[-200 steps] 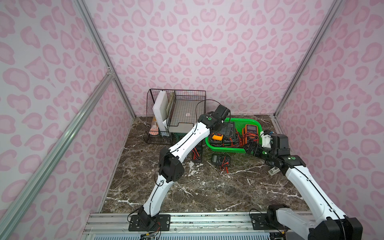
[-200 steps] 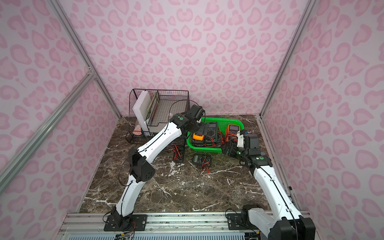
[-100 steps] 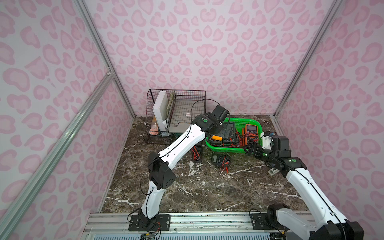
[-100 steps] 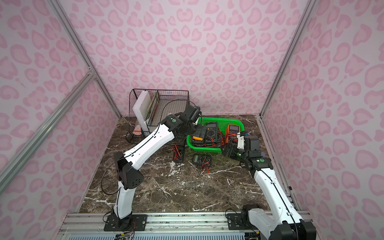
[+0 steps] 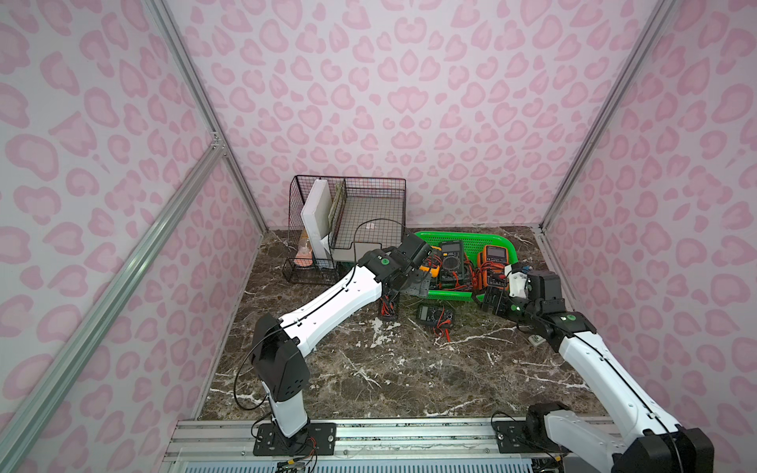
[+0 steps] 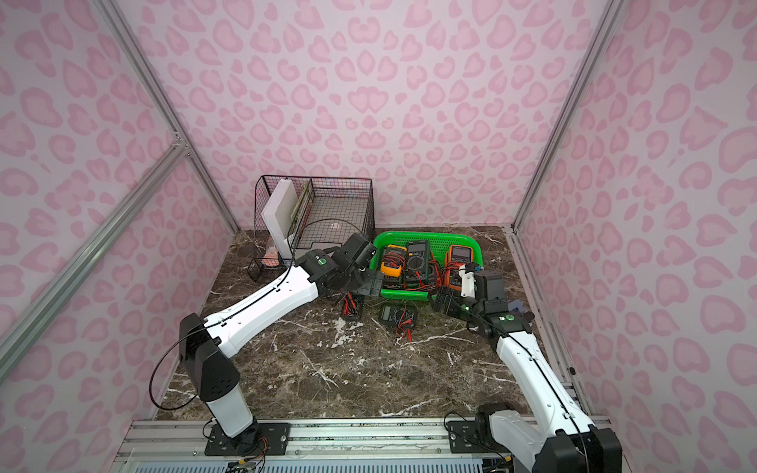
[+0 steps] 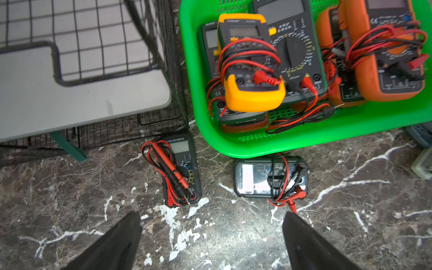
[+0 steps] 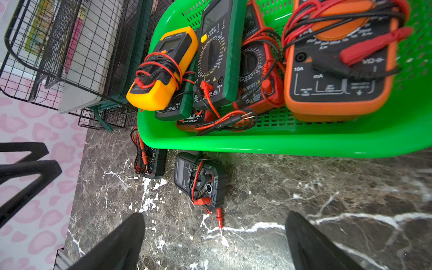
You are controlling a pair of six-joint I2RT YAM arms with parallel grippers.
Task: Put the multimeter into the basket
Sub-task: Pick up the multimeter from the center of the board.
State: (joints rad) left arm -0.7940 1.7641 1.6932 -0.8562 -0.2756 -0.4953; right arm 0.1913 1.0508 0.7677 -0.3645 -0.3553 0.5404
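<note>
Black-cased and wound in red and black leads, two multimeters lie on the dark marble counter (image 5: 368, 368), outside the green basket (image 7: 257, 149). The narrow multimeter (image 7: 180, 170) sits near the front corner of the black wire-mesh organizer (image 6: 319, 179). The broad multimeter (image 7: 271, 178) lies crosswise just beside the basket's near rim, with one red probe trailing onto the counter. The two are close together but apart.

Inside the basket, a yellow multimeter (image 7: 250, 63) rests on top of a darker one. Next to it are a dark green multimeter (image 8: 219, 51), a red multimeter (image 8: 254, 70) and an orange multimeter (image 8: 339, 70), all tangled in leads.

The left fingers (image 7: 117, 245) are spread wide and hold nothing, hanging over the counter by the basket's near corner on the organizer side. The right fingers (image 8: 117, 245) are also wide apart and empty, near the basket's opposite near corner. A white board (image 5: 315, 213) stands upright in the organizer.
</note>
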